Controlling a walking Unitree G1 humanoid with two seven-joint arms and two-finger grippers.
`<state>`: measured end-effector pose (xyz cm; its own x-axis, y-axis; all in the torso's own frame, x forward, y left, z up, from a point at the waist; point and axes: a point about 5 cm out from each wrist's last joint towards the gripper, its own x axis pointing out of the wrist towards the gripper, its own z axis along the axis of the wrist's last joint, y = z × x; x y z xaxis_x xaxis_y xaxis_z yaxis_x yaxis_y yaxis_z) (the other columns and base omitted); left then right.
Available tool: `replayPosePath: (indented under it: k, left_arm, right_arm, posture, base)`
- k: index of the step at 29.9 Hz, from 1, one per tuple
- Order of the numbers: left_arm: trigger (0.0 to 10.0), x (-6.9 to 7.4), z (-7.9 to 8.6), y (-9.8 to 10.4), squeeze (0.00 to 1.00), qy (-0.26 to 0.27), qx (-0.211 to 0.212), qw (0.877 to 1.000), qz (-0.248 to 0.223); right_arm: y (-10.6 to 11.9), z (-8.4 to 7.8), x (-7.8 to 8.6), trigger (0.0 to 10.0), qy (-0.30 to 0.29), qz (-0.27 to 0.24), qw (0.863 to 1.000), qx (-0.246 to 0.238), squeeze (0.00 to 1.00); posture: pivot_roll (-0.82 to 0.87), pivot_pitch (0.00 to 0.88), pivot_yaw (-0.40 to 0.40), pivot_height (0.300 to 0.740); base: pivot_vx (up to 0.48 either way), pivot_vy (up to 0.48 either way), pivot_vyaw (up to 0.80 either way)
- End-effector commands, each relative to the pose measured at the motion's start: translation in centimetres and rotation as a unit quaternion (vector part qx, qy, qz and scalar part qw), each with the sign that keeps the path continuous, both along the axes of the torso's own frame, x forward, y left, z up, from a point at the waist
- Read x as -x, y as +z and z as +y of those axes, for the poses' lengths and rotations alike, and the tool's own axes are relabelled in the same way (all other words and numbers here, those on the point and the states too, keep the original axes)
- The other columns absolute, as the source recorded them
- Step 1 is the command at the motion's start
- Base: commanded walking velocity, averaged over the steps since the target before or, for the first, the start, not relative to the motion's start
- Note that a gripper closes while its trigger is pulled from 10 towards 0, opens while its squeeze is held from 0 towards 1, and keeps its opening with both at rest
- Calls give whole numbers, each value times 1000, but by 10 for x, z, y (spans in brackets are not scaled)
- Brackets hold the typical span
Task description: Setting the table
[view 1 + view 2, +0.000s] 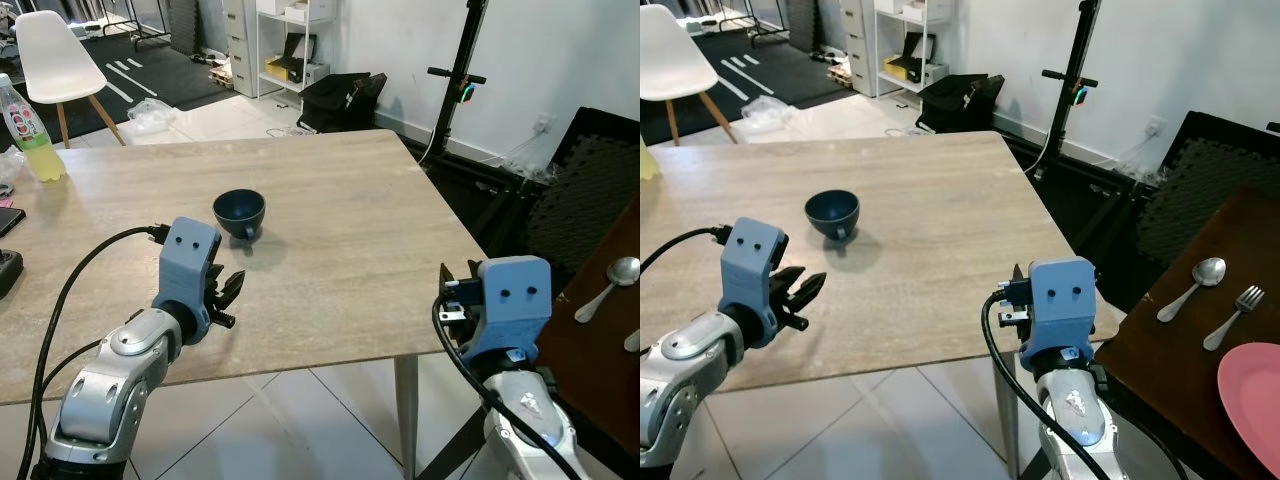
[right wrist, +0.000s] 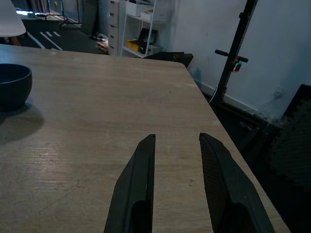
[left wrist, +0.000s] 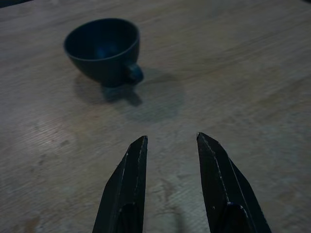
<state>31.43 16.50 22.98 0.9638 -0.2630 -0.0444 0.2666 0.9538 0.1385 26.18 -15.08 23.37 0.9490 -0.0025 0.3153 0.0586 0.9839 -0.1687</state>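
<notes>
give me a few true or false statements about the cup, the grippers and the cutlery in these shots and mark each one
1. The cup stands upright on the table. True.
2. The left gripper is shut on the cup. False: it is open, short of the cup, holding nothing.
3. A spoon and fork lie on the dark side table. True.
4. The pink plate sits beside the cup. False: it is on the dark side table, beside the fork.
5. The right gripper holds the spoon. False: it is open and empty, over the table.
</notes>
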Motion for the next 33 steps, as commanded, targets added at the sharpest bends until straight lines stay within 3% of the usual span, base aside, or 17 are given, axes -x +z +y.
replayPosePath:
  k: [1, 21, 33]
  left_arm:
    - [10000, 0, 5, -5, 0, 17, -7, 1000, 4]
    - [10000, 3, -2, -2, 0, -7, -17, 1000, -17]
    - [10000, 16, -8, 1, 0, -41, -14, 998, -35]
  right_arm:
    - [1, 1, 2, 10000, 4, -4, 1000, -2, 0]
    - [-2, 0, 1, 10000, 6, 0, 1000, -2, 0]
    - [-3, 0, 2, 10000, 8, 2, 1000, 0, 0]
  posture:
    - [23, 114, 72, 740]
    - [21, 113, 72, 740]
    - [27, 109, 72, 740]
  base:
    - [480, 0, 0]
    - [442, 0, 0]
    - [45, 0, 0]
